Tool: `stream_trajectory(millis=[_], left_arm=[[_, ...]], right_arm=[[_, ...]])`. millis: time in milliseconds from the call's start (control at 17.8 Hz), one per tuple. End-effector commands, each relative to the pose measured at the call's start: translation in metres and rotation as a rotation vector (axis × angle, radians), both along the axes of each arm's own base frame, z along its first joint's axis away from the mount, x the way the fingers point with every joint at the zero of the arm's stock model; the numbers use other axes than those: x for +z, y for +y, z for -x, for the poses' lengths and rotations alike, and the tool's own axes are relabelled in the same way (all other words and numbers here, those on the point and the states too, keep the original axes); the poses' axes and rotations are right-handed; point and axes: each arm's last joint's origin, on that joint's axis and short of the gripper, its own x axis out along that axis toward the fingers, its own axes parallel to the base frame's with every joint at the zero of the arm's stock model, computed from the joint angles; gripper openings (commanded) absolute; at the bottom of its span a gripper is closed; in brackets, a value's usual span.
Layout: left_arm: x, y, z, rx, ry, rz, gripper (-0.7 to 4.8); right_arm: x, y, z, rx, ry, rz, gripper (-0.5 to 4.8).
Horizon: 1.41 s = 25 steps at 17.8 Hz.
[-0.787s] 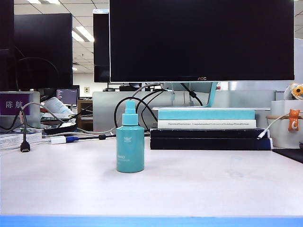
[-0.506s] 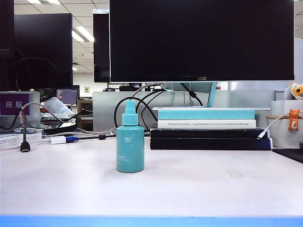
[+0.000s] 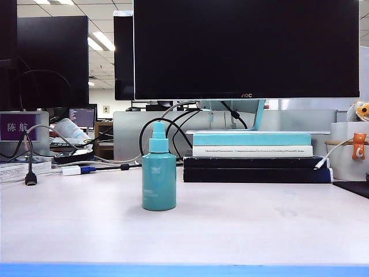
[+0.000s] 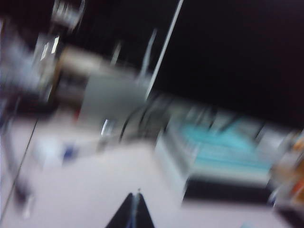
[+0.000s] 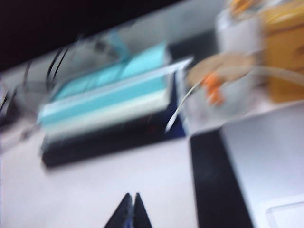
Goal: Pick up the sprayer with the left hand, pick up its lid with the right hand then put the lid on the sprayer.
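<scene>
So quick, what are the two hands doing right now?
Left hand: closed, holding nothing.
Right hand: closed, holding nothing.

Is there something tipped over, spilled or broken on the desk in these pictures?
Nothing stands out. The sprayer stands upright on the table, with no spill around it. The clear lid cannot be made out. The left gripper and right gripper are shut and hold nothing; both wrist views are blurred.

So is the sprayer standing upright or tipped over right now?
Upright. The sprayer stands on its base on the table, nozzle pointing straight up, with neither pincer touching it.
</scene>
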Motion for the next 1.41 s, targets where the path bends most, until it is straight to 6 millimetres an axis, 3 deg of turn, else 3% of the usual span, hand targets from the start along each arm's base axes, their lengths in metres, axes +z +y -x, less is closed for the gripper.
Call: stream_trajectory(millis=[56,225,394,450,562,619,675,731,787,843,900,1125,1406], left_arm=[[0.039,0.000,-0.007,0.007,-0.044,-0.098,-0.05],[0.054,-0.005,-0.038,-0.182,-0.064,-0.240,-0.05],[0.045,-0.009,-0.069,-0.389,-0.138,-0.315,-0.03],[0.034,-0.010,-0.085,-0.448,-0.127,-0.338,0.37],[0.015,-0.013,-0.102,-0.511,-0.068,-0.336,2.05],[0.004,-0.019,-0.110,-0.546,-0.024,-0.323,3.46],[-0.003,-0.025,-0.114,-0.576,0.001,-0.316,4.31],[-0.010,-0.032,-0.118,-0.604,0.011,-0.319,4.53],[-0.015,-0.040,-0.120,-0.640,-0.008,-0.349,4.53],[-0.021,-0.050,-0.121,-0.685,-0.044,-0.400,4.53],[-0.027,-0.059,-0.122,-0.719,-0.072,-0.440,4.53],[-0.054,-0.087,-0.127,-0.787,-0.074,-0.503,4.53],[-0.092,-0.094,-0.142,-0.799,-0.053,-0.504,4.79]], right_arm=[[0.029,-0.003,0.008,-0.078,-0.081,-0.026,-0.02],[0.049,-0.004,0.006,-0.093,-0.085,-0.019,-0.02],[0.058,-0.002,-0.006,-0.080,-0.033,0.058,-0.01],[0.059,0.001,-0.017,-0.042,-0.028,0.150,-0.01],[0.060,0.007,-0.030,0.107,-0.064,0.287,-0.01],[0.058,0.010,-0.037,0.169,-0.068,0.291,-0.01],[0.056,0.012,-0.044,0.207,-0.058,0.290,0.01],[0.052,0.014,-0.052,0.243,-0.035,0.289,0.55],[0.047,0.015,-0.058,0.262,-0.007,0.288,1.88],[0.041,0.017,-0.067,0.290,0.022,0.284,3.56],[0.035,0.019,-0.074,0.350,0.049,0.277,3.77],[0.009,0.029,-0.099,0.510,0.128,0.250,3.78],[-0.021,0.038,-0.116,0.556,0.225,0.242,4.21]])
